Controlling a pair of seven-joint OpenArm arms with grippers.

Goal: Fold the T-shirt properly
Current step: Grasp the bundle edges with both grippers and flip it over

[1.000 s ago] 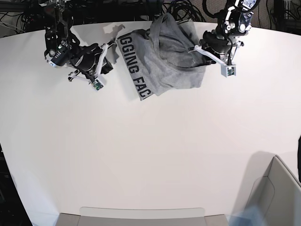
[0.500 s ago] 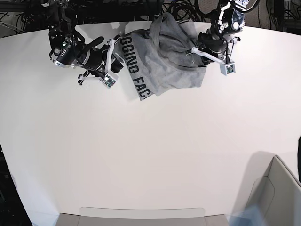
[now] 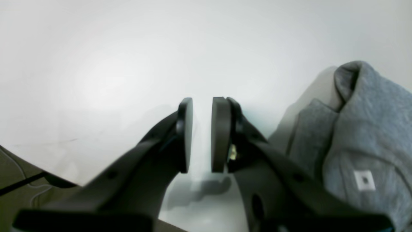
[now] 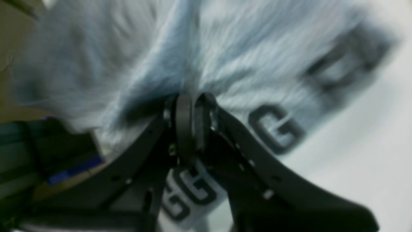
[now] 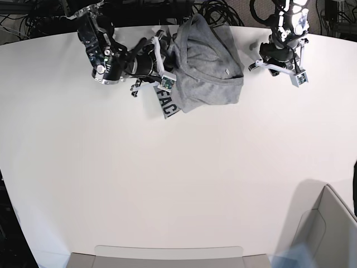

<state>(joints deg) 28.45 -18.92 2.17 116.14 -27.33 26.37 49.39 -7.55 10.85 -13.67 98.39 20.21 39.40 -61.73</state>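
The heather-grey T-shirt (image 5: 203, 67) lies bunched at the table's far middle, with the black letters "FAC" (image 5: 168, 104) showing at its front left corner. My right gripper (image 5: 166, 56) is over the shirt's left edge. In the blurred right wrist view its pads (image 4: 184, 122) are pressed together on a fold of the T-shirt (image 4: 241, 58), with lettering (image 4: 276, 129) beside them. My left gripper (image 5: 257, 60) is off the shirt's right side. In the left wrist view it (image 3: 201, 135) is slightly parted and empty over bare table, with the T-shirt (image 3: 363, 129) and its white label to the right.
The white table (image 5: 167, 178) spreads toward the front. A grey box (image 5: 329, 234) stands at the front right corner and a flat tray (image 5: 167, 254) at the front edge. Black cables (image 5: 217, 11) hang behind the table's far edge.
My right arm has moved onto the shirt's left edge and pushed it over, hiding most of the lettering. My left gripper has come off the shirt's right side and moved away.
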